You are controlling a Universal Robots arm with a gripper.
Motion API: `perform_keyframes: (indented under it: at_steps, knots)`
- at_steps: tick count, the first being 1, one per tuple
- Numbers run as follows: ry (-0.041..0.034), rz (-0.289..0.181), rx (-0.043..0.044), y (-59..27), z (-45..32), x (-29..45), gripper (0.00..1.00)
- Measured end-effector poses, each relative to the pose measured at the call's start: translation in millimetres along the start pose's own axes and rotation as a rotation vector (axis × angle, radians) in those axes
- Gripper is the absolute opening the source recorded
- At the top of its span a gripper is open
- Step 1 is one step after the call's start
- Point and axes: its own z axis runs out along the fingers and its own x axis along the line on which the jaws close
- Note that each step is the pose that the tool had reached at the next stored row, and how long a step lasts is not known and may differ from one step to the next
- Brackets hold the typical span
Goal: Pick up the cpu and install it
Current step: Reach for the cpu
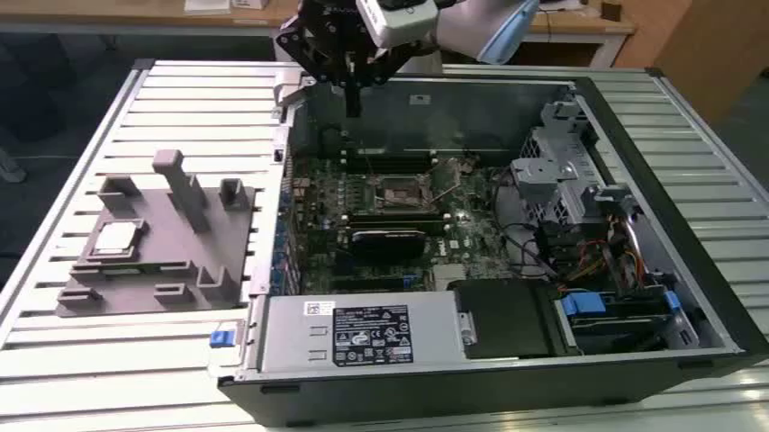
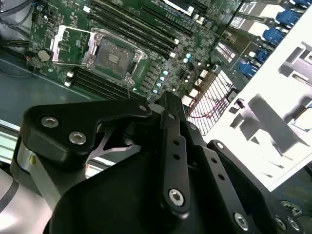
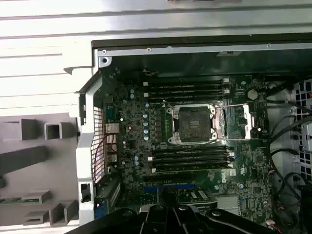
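Fingers (image 1: pixel 352 97) pressed together and empty, the gripper (image 1: pixel 352 112) hangs over the far edge of the open computer case (image 1: pixel 481 117). The cpu (image 1: pixel 114 238) lies in the grey tray (image 1: pixel 144 273) at the exterior view's left, well apart from the open socket (image 1: pixel 401 189).

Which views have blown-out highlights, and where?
Second wrist view: the grey tray is washed out to white, while the motherboard is evenly lit. First wrist view: the table slats glare bright. Exterior view: even light, and the cpu shows pale against the tray.
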Motion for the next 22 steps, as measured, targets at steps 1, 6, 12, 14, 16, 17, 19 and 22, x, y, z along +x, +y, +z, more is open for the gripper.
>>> perform_keyframes:
  at_steps: [1, 6, 12, 14, 16, 17, 19, 22]
  knots:
    - [0.0, 0.0, 0.0, 0.0, 0.0, 0.0, 0.11]
    - [0.0, 0.0, 0.0, -0.1, -0.1, 1.2, 0.11]
    - [0.0, 0.0, 0.0, -0.2, -0.1, 3.3, 0.11]
    - [0.0, 0.0, 0.0001, -0.3, -0.1, 3.8, 0.11]
    - [0.0, 0.0, 0.0001, -0.3, -0.1, 4.3, 0.11]
    - [0.0, 0.0, 0.0001, -0.4, -0.1, 4.6, 0.11]
    - [0.0, 0.0, 0.0, -0.4, -0.1, 5.3, 0.11]
    - [0.0, 0.0, 0.0, -0.5, -0.1, 6.2, 0.11]
